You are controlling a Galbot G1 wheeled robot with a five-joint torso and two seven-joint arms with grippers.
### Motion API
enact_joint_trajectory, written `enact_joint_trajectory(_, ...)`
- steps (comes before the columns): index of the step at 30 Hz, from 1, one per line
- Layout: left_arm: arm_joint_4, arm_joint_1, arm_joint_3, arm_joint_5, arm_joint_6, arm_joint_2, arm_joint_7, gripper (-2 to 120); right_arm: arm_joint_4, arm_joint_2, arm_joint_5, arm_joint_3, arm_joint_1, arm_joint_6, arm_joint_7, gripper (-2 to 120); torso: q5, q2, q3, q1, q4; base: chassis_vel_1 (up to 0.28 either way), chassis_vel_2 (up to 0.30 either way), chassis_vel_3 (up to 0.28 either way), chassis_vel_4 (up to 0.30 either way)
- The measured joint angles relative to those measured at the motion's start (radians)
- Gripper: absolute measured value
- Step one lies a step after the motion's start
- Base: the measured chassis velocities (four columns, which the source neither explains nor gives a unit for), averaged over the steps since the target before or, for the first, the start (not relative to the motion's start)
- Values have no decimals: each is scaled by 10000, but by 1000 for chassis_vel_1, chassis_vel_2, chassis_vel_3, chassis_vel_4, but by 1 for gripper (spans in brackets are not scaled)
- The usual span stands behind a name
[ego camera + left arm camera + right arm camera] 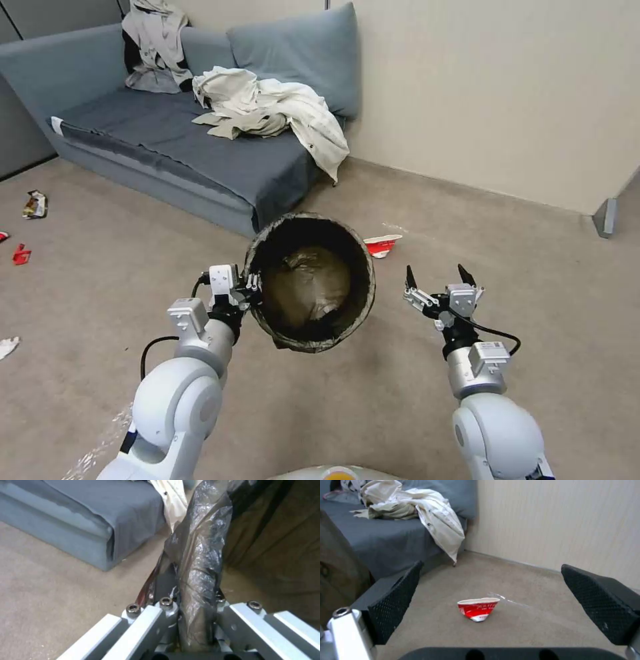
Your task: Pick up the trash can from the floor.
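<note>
The trash can [310,283], round and lined with a dark brown-black bag, hangs above the floor [373,393] with its mouth tilted toward my head camera. My left gripper [252,288] is shut on its near-left rim. The left wrist view shows that bag-covered rim [196,575] pinched between the fingers of the left gripper [195,605]. My right gripper [440,275] hovers open to the right of the can, apart from it. In the right wrist view its black pads [395,600] stand wide, holding nothing.
A crushed red-and-white paper cup [381,245] [477,608] lies on the carpet behind the can. A grey-blue sofa [167,140] with clothes on it stands at the back left, a beige wall [500,93] behind. Litter scraps [27,227] lie far left.
</note>
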Motion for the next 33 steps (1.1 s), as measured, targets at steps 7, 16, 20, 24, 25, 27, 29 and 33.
enact_joint_trajectory(7,-208,70,-18,144,1,-46,-2,2,21,-6,24,25,-34,20,0,100,-1,0,0,0,0,0,0,0,0)
enact_joint_trajectory(16,-321,108,-18,248,85,-69,-6,2,32,-1,25,28,-41,26,0,100,-1,0,0,0,0,0,0,0,0)
enact_joint_trajectory(20,-391,166,-14,339,93,-104,-5,2,32,1,25,29,-43,32,0,100,-1,0,0,0,1,0,0,0,0)
enact_joint_trajectory(24,-444,186,-20,374,113,-111,-4,2,24,11,25,30,-42,41,0,100,0,0,0,0,0,0,0,0,0)
enact_joint_trajectory(25,-444,186,-20,374,113,-111,-4,2,24,11,25,30,-42,41,0,100,0,0,0,0,0,0,0,0,0)
enact_joint_trajectory(27,-488,187,-51,381,161,-109,-4,2,13,25,24,28,-42,50,0,100,0,0,0,1,0,0,0,0,0)
enact_joint_trajectory(29,-506,186,-64,386,178,-107,-4,2,1,30,19,27,-41,57,0,100,-1,0,0,0,0,0,0,0,0)
enact_joint_trajectory(33,-521,184,-67,391,196,-111,-4,2,-2,36,15,27,-41,61,0,100,-1,0,0,0,0,0,0,0,0)
